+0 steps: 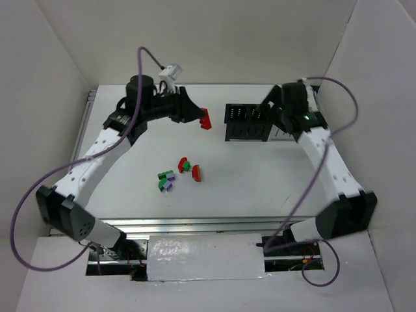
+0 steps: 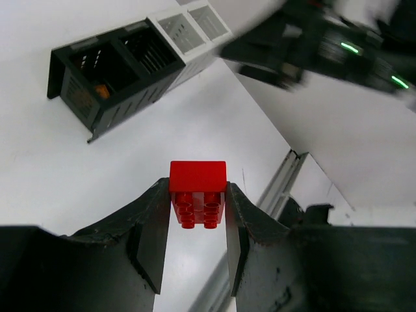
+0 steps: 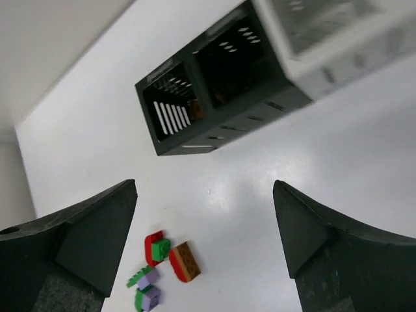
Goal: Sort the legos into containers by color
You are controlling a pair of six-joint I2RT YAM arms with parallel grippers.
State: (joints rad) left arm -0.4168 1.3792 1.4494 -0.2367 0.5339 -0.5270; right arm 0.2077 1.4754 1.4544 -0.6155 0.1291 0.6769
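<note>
My left gripper (image 2: 198, 203) is shut on a red lego (image 2: 198, 190), held above the table to the left of the containers (image 1: 247, 134). In the top view that red lego (image 1: 206, 119) sits at the tip of the left gripper (image 1: 200, 117). The containers (image 2: 130, 97) are two black bins and two white ones in a row; an orange piece (image 2: 99, 91) lies in one black bin. My right gripper (image 3: 205, 195) is open and empty, hovering over the bins (image 3: 214, 140). More legos (image 1: 177, 174), red, green and purple, lie mid-table, among them a brown-orange one (image 3: 186, 260).
White walls enclose the table on the left, back and right. A metal rail (image 1: 84, 123) runs along the left edge. The right arm (image 2: 325, 45) crosses the upper right of the left wrist view, blurred.
</note>
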